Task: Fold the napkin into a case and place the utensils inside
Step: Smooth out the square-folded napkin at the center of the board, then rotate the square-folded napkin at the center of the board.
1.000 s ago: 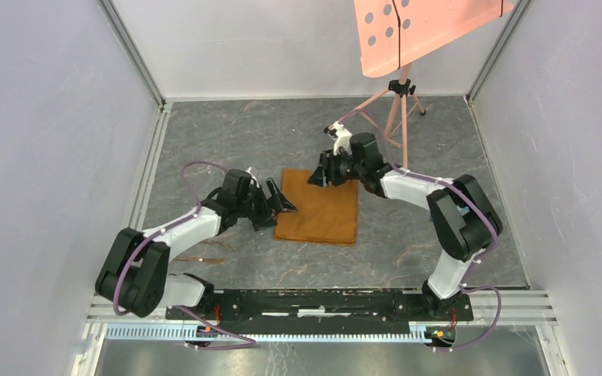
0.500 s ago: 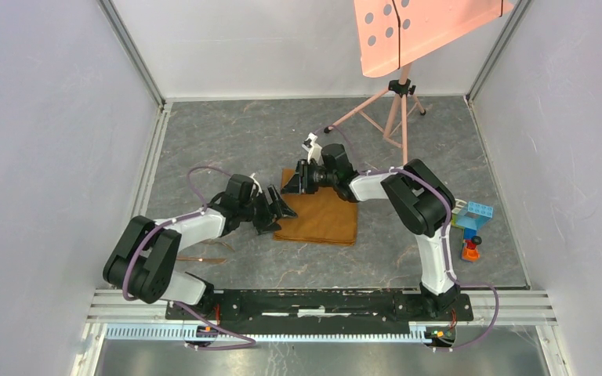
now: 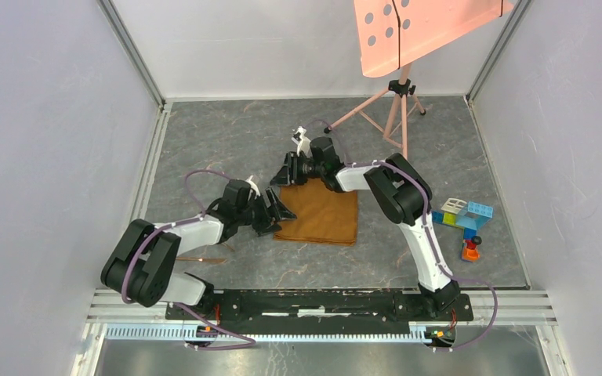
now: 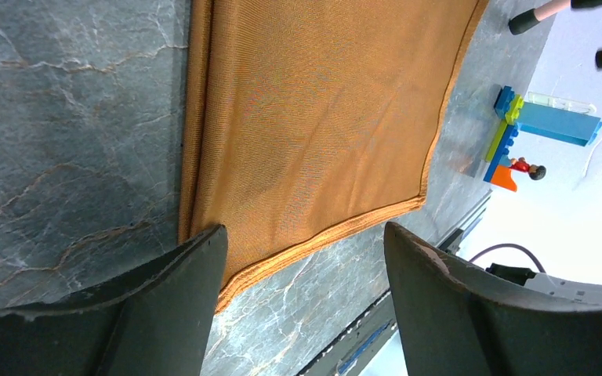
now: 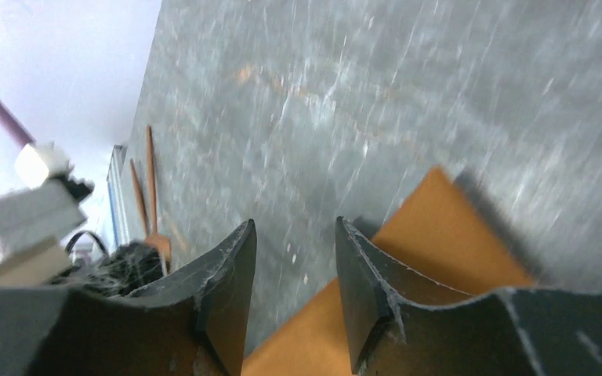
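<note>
The orange-brown napkin (image 3: 323,215) lies flat on the table as a folded rectangle, with no diagonal creases; it also shows in the left wrist view (image 4: 313,117) and the right wrist view (image 5: 431,227). My left gripper (image 3: 282,210) is open and empty at the napkin's near-left corner, its jaws straddling that corner (image 4: 302,239). My right gripper (image 3: 282,174) is open and empty at the napkin's far-left corner (image 5: 294,227). The slender copper-brown utensils (image 3: 204,258) lie on the table left of the napkin, partly hidden by my left arm; they also show in the right wrist view (image 5: 145,188).
A salmon-pink perforated panel (image 3: 423,31) stands on a tripod (image 3: 398,106) at the back right. Blue, green and red toy blocks (image 3: 462,223) sit right of the napkin, also in the left wrist view (image 4: 537,133). White walls enclose the table on three sides.
My right gripper has moved left along the napkin's far edge to its far-left corner, uncovering the toy blocks. My left gripper has shifted slightly toward the napkin's near-left corner.
</note>
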Tool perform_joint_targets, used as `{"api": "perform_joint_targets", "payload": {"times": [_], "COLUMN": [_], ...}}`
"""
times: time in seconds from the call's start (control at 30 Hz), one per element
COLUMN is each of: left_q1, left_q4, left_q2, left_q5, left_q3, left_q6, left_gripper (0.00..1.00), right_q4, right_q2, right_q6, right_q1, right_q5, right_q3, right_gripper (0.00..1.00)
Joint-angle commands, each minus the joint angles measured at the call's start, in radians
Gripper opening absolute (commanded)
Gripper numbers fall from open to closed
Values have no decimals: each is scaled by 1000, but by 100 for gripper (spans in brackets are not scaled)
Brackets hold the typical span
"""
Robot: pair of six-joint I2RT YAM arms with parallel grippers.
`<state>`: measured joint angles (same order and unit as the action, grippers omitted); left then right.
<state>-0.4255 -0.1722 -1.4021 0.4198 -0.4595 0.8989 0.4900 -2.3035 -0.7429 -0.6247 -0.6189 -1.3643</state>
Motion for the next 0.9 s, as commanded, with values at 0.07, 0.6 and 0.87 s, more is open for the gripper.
{"api": "perform_joint_targets", "payload": {"times": [0.07,0.6,0.87], "left_q1": [-2,-184,-273], "left_q4": [41,-69,-36], "left_q2": [11,116,185], "left_q5": [-55,-91,-71], "left_q3": [74,150,104], "left_q6": [6,178,199], "left_gripper": [81,85,94], "right_q4": [-101,-811,-923], "right_q2": [-127,437,855], "right_q6": [107,405,594], "right_q1": [39,131,314], "right_q5": [8,228,263], "right_q3": [-231,-61,518], "right_gripper": [53,69,64]}}
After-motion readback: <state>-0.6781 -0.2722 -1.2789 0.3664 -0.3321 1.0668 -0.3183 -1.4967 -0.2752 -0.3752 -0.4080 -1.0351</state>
